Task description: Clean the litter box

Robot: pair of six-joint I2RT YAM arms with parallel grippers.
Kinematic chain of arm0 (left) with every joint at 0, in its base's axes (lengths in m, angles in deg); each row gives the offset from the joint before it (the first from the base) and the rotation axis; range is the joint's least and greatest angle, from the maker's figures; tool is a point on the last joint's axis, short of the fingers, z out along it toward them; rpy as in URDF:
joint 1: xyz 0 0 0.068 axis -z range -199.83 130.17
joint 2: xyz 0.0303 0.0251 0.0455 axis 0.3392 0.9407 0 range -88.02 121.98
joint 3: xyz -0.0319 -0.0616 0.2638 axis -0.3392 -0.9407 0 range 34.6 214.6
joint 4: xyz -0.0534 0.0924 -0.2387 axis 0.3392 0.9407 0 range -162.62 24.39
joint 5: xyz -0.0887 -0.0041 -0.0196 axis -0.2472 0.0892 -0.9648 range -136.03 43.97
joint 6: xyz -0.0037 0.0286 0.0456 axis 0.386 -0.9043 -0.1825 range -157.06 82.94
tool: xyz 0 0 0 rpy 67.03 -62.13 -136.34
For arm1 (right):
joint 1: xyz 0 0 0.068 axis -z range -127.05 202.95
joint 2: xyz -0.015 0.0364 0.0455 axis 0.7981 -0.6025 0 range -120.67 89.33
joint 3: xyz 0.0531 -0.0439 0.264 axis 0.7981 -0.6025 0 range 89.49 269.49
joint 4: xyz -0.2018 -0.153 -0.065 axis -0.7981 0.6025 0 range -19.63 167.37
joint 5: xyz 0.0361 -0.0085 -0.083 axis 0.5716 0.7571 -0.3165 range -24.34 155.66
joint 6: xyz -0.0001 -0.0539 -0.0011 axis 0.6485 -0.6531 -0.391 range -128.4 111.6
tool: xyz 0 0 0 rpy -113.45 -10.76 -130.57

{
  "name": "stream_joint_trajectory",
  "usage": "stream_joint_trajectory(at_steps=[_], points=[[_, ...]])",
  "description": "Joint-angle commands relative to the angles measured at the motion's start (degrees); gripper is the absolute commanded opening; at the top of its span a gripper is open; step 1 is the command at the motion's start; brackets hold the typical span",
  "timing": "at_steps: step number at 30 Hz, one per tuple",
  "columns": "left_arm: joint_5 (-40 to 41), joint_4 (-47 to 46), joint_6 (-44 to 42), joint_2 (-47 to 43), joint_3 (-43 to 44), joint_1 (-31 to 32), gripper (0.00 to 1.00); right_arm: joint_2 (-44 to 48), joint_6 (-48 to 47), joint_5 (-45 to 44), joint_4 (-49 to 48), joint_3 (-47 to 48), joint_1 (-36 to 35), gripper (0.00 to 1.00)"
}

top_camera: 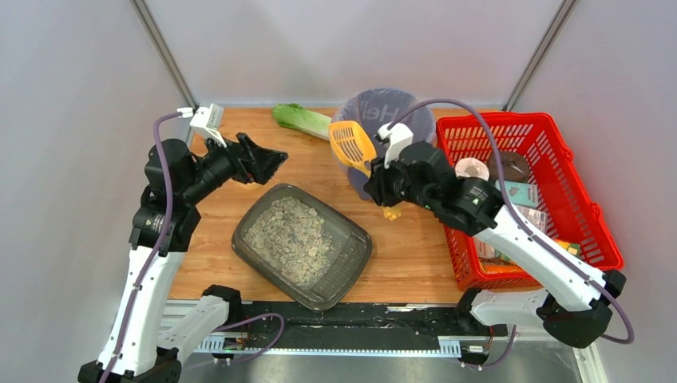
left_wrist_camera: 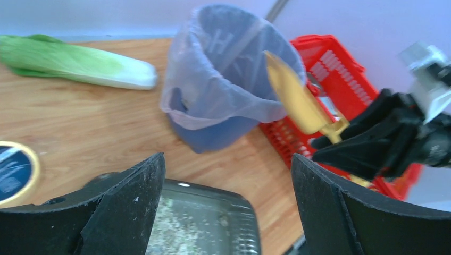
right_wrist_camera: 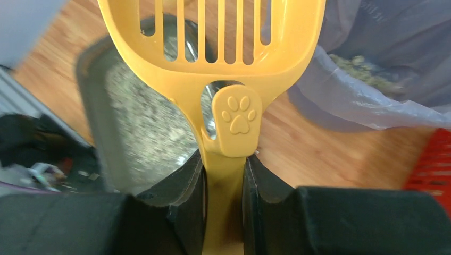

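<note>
From above, the litter box (top_camera: 302, 243) lies on the table (top_camera: 407, 255) at about 7 o'clock from its centre, turned at an angle, with grey-beige grains spread over most of its floor. The bin (top_camera: 383, 112) with its purple bag stands at 12 o'clock, the red basket (top_camera: 559, 199) full of packets at 3 o'clock, and a cabbage (top_camera: 302, 120) lies at 11 o'clock. The left gripper (top_camera: 267, 158) hangs in the air at 10 o'clock, well apart from the box. The right gripper (top_camera: 375, 177) holds a yellow scoop (top_camera: 352, 145) tilted up beside the bin's rim.

The right wrist view shows the hold up close: 2 black fingers (right_wrist_camera: 186, 186) pressed together on the scoop's handle just under a paw-print badge (right_wrist_camera: 237, 114). The slotted blade looks empty. This view also shows pale clumps (right_wrist_camera: 361, 69) inside the bag, hidden from above.

The left wrist view shows that gripper's jaws spread wide with nothing between them, and the near corner of the box below. At its 9 o'clock edge is a round blue and yellow disc (left_wrist_camera: 13, 172) that the overhead view does not show.

The table is light wood grain, with a black rail (top_camera: 343, 315) along its near edge. Plain pale grey walls enclose it, and 2 metal posts (top_camera: 164, 52) slant up at the back corners.
</note>
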Motion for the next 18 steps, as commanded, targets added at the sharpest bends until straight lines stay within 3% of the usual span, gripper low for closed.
stream_joint_trajectory(at_steps=[1,8,14,18], points=[[-12.8,-4.5,8.4,2.5,0.7,-0.6,0.95,-1.0,-14.9,-17.0,2.6,-0.5,-8.1,0.00],[-20.4,-3.9,7.3,8.4,-2.4,-0.6,0.95,-0.1,-28.7,-21.6,-5.5,-6.8,-19.1,0.00],[-27.8,-6.3,6.7,10.4,-6.6,-0.6,0.95,-0.7,-33.8,-21.3,-7.3,-8.0,-20.9,0.00],[-30.9,-9.8,8.7,10.9,-10.7,-0.5,0.85,-2.1,-36.2,-21.3,-7.8,-8.0,-21.7,0.00]])
